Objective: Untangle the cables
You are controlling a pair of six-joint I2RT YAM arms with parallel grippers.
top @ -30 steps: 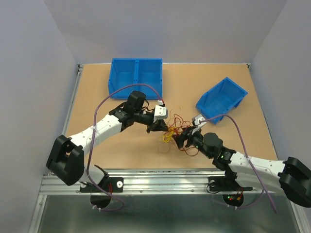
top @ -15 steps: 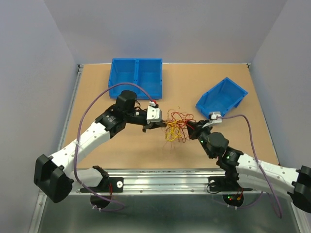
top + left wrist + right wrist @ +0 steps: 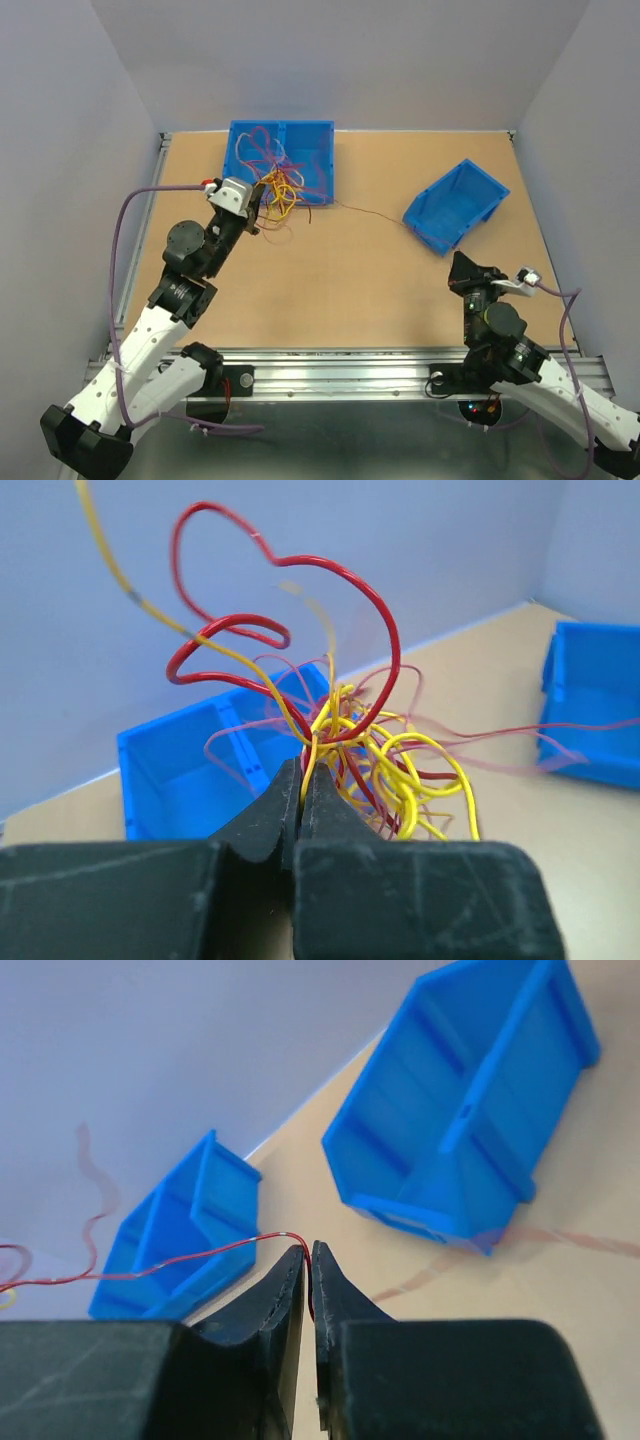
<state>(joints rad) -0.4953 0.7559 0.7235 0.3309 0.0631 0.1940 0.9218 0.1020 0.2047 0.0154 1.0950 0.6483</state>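
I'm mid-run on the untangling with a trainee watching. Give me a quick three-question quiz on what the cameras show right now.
1. True or false: the left gripper is shut on the tangled cables.
2. The right gripper pinches: A) one red wire, B) a yellow loop, C) a bin's rim.
3. How many compartments has the far blue bin?
Key: 1 true; 2 A; 3 two.
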